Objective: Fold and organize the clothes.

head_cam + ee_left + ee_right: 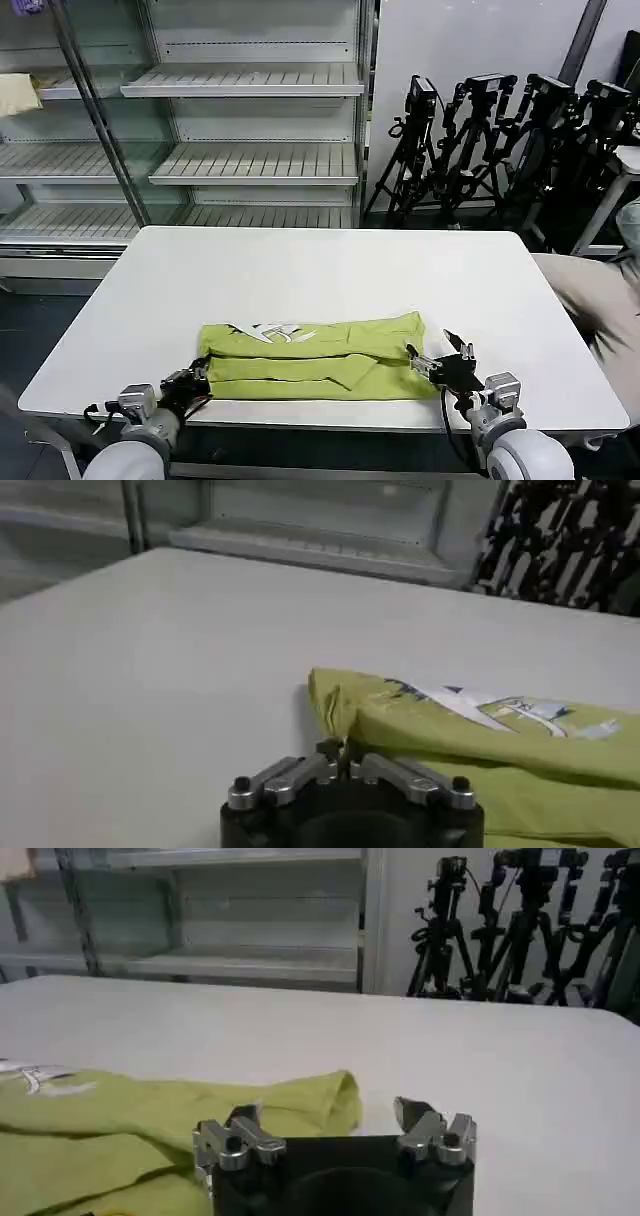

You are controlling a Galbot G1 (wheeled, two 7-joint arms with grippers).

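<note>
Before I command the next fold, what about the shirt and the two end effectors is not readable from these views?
- T-shirt: layers and sleeves hidden under its own folds in the head view.
- White print: design too small, partly tucked into a crease.
- Left end effector: whether it pinches fabric; its body blocks the left wrist view.
- Right end effector: fingertip contact with fabric hidden by its body.

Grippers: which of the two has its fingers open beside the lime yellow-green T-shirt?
The right gripper, fingers spread at the lime yellow-green T-shirt's edge; the left gripper is pinched shut.

Even, bright overhead light; soft shadow under the table [560, 400] edge; wrist views slightly soft, backgrounds blurred, no glare
</note>
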